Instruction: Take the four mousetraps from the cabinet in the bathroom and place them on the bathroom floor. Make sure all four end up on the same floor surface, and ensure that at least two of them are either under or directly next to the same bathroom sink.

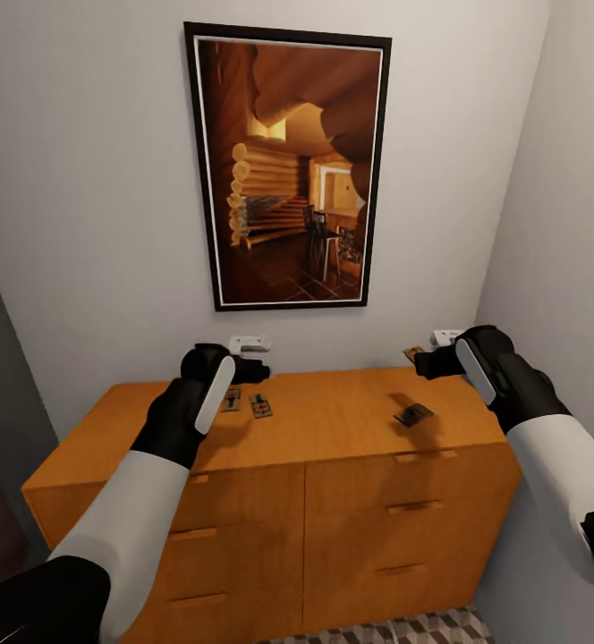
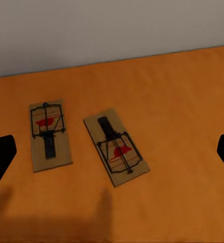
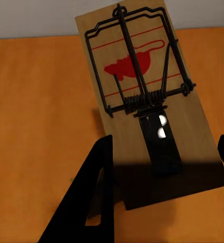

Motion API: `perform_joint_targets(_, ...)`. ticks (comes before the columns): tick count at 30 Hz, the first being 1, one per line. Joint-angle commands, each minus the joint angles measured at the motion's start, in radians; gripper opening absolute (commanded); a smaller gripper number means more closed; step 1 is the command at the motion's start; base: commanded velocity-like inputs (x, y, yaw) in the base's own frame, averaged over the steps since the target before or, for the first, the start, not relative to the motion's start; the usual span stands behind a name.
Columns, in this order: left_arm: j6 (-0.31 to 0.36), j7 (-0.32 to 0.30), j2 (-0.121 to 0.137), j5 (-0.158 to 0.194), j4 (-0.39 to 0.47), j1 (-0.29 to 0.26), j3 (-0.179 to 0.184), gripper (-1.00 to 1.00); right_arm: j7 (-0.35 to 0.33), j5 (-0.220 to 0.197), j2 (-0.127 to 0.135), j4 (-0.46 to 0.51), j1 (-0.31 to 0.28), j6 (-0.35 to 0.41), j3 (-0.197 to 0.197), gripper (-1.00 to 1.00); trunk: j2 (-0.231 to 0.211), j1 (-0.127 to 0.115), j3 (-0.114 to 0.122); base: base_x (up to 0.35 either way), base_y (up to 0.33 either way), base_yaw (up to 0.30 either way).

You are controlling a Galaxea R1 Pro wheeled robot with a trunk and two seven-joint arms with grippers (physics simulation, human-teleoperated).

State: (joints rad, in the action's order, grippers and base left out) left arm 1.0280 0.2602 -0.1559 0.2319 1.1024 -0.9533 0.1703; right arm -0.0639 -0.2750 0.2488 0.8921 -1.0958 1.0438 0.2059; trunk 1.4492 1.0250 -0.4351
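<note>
In my head view the low orange-brown wooden cabinet (image 1: 333,429) with slim bar handles fills the lower middle of the frame under a dark-framed picture (image 1: 290,167) of a log cabin, and my left gripper (image 1: 243,368) hangs over its top at centre-left, released, its black fingertips (image 2: 0,157) spread wide at the edges of the left wrist view with two small flat brown wooden mousetraps (image 2: 49,134) (image 2: 116,147) lying just beside each other between them. A third mousetrap (image 1: 413,415) lies on the cabinet top at centre-right. My right gripper (image 1: 425,362) is in the right middle of the frame, and its wrist view shows a fourth trap (image 3: 147,98) close up between the black fingers (image 3: 94,187), but I cannot tell whether it is grasped
</note>
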Motion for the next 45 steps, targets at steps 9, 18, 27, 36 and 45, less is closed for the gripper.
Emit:
perform_joint_targets(9, 0.004, 0.149, 0.002, 0.015, -0.078, -0.001, -0.108, 1.0, -0.006, 0.0, 0.038, -0.01, -0.001, 0.003, 0.001, -1.0, 0.001, 0.0, -0.001, 0.0, 0.0, -0.005)
perform_joint_targets(18, 0.007, 0.188, 0.007, 0.018, -0.185, -0.02, -0.128, 1.0, -0.002, 0.002, 0.061, -0.054, -0.001, 0.003, -0.007, -1.0, 0.001, 0.0, -0.001, 0.0, 0.0, 0.0)
perform_joint_targets(27, 0.006, 0.188, 0.004, 0.021, -0.235, -0.077, -0.129, 1.0, -0.002, 0.003, 0.065, -0.065, -0.001, 0.003, -0.028, -1.0, 0.001, 0.0, -0.001, 0.0, 0.0, 0.0)
perform_joint_targets(36, 0.005, 0.19, 0.004, 0.021, -0.351, -0.187, -0.129, 1.0, -0.002, 0.004, 0.067, -0.065, -0.001, 0.003, -0.042, -1.0, 0.001, 0.0, -0.001, 0.0, 0.0, 0.0)
perform_joint_targets(45, 0.001, 0.192, 0.024, 0.019, -0.497, -0.265, -0.129, 1.0, -0.001, 0.005, 0.067, -0.065, -0.001, 0.003, -0.043, -1.0, 0.001, 0.0, -0.001, 0.0, 0.0, 0.0)
